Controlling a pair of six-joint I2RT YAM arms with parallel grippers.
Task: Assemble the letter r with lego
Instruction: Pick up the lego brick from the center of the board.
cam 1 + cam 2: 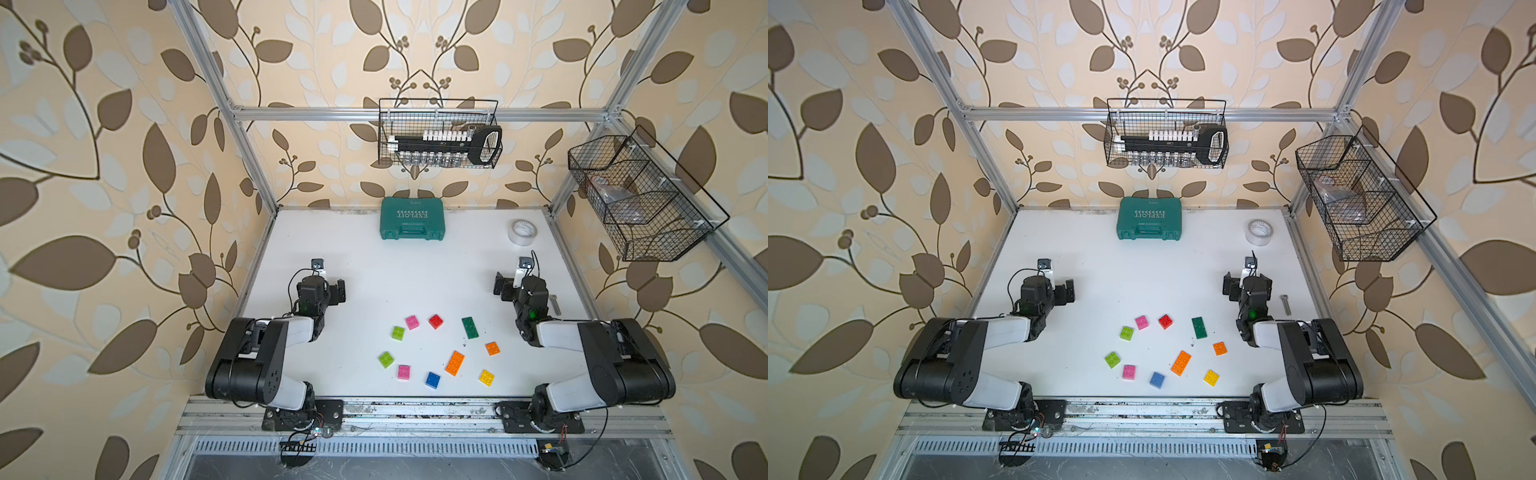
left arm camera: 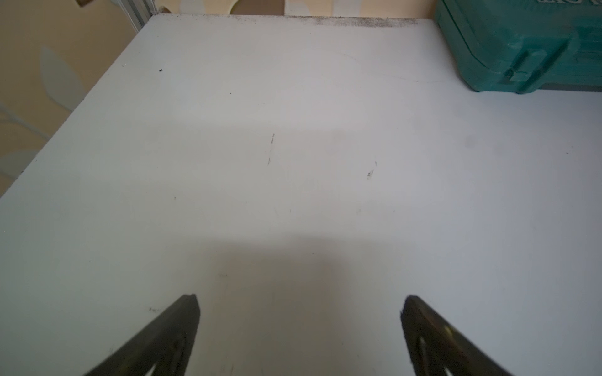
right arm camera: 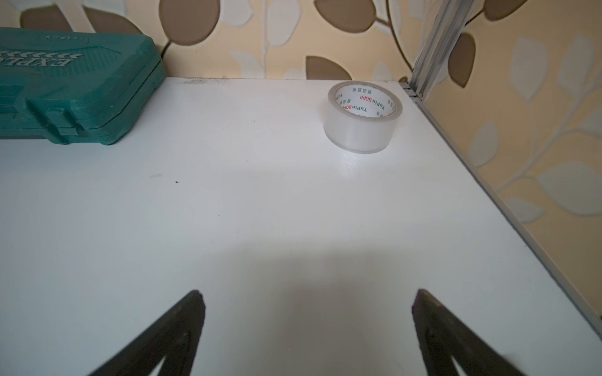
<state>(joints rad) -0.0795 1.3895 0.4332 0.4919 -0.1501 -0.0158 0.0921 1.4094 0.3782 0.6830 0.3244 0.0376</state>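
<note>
Ten lego bricks are noted loose on the white table (image 1: 353, 257), none joined. All are grouped in the near middle, between the two arms.

- Far row: far pink brick (image 1: 412, 322), red brick (image 1: 435, 321) and long dark green brick (image 1: 470, 327) are spaced apart. The far lime brick (image 1: 398, 333) is set just beside the pink one, not touching.
- Middle: small orange brick (image 1: 492, 348) and long orange brick (image 1: 454, 363) are near each other, the long one lying at a slant.
- Near row: near lime brick (image 1: 386, 359), near pink brick (image 1: 403, 372), blue brick (image 1: 432, 380) and yellow brick (image 1: 486, 377) are each separate.

Left gripper (image 2: 299, 302): its fingers are seen spread wide in the wrist view, with only bare table between them. It is held left of the bricks, well apart from them.

Right gripper (image 3: 308, 298): its fingers are likewise spread wide, and nothing is gripped. It is held right of the bricks, clear of them.

A closed teal tool case (image 1: 412, 224) is placed at the far edge, and a tape roll (image 1: 522, 232) lies flat towards the far right corner. A bolt (image 1: 553, 304) is seen beside the right arm.
</note>
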